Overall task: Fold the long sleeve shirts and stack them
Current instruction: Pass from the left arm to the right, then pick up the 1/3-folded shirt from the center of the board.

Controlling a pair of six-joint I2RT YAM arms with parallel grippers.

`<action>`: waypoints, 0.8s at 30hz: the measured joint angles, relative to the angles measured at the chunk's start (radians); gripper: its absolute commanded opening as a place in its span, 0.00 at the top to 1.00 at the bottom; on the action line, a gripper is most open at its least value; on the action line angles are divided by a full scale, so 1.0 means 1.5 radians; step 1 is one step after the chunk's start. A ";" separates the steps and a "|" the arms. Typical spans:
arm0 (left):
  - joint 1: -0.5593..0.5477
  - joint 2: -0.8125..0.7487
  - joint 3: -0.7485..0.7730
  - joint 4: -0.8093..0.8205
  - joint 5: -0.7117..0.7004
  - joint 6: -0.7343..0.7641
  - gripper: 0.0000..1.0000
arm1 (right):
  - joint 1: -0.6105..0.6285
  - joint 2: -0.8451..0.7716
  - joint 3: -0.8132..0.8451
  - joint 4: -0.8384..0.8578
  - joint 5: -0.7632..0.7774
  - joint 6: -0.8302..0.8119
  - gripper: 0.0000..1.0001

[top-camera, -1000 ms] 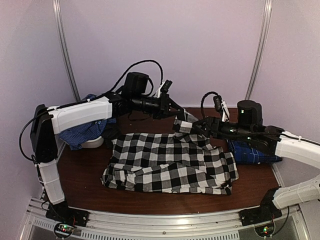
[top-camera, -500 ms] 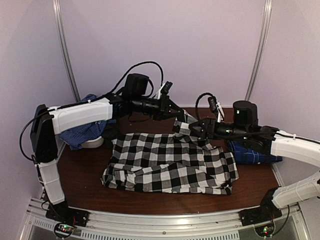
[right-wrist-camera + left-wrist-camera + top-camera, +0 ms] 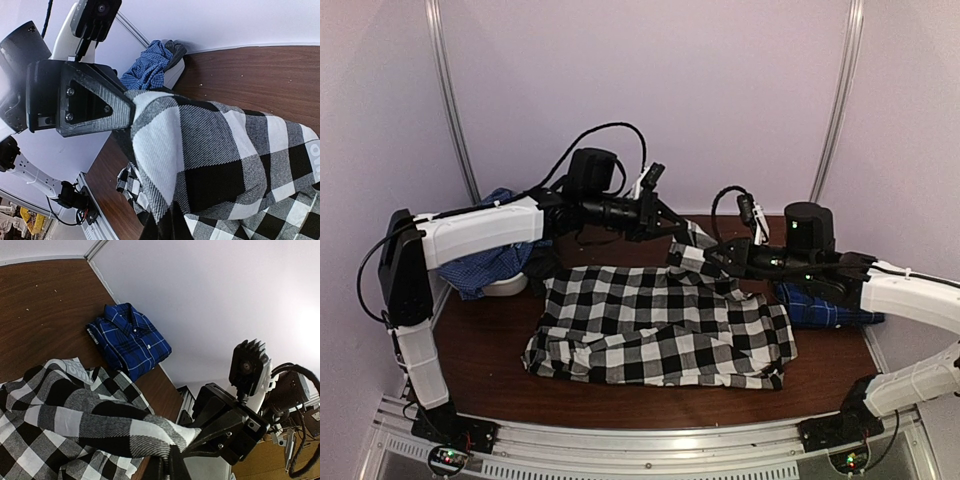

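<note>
1. Top view: the check shirt point(image 3: 660, 325) lies spread across the middle of the table point(image 3: 480, 345), with a narrow part, likely a sleeve, lifted at its far side. The left gripper point(image 3: 672, 226) and right gripper point(image 3: 706, 258) are both clamped on that raised part, tips close together. The folded blue shirt point(image 3: 820, 305) rests at the right, partly under the right arm. A crumpled blue cloth point(image 3: 485, 265) lies far left.
2. Left wrist view: its own fingers are pinched narrow on a fold of check cloth at the bottom of the frame, and the right gripper's tip sits against the same fold. The blue shirt lies beyond, collar showing, just beside the check shirt.
3. Right wrist view: its fingers are closed on check cloth too, with the left gripper right beside them. The step looks like a pass of the sleeve from the left gripper to the right one. To do it well, the right grip should probably be firm before the left one opens, without dragging the lower layer.
</note>
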 measured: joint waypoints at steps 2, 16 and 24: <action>-0.002 0.000 0.000 -0.004 -0.003 0.012 0.96 | 0.000 -0.007 0.003 -0.020 0.014 -0.002 1.00; 0.016 -0.140 -0.058 -0.056 -0.118 0.157 0.12 | -0.032 -0.066 0.092 -0.190 0.082 -0.054 1.00; 0.077 -0.230 -0.144 -0.113 -0.228 0.259 0.04 | -0.051 -0.067 0.188 -0.281 0.095 -0.096 1.00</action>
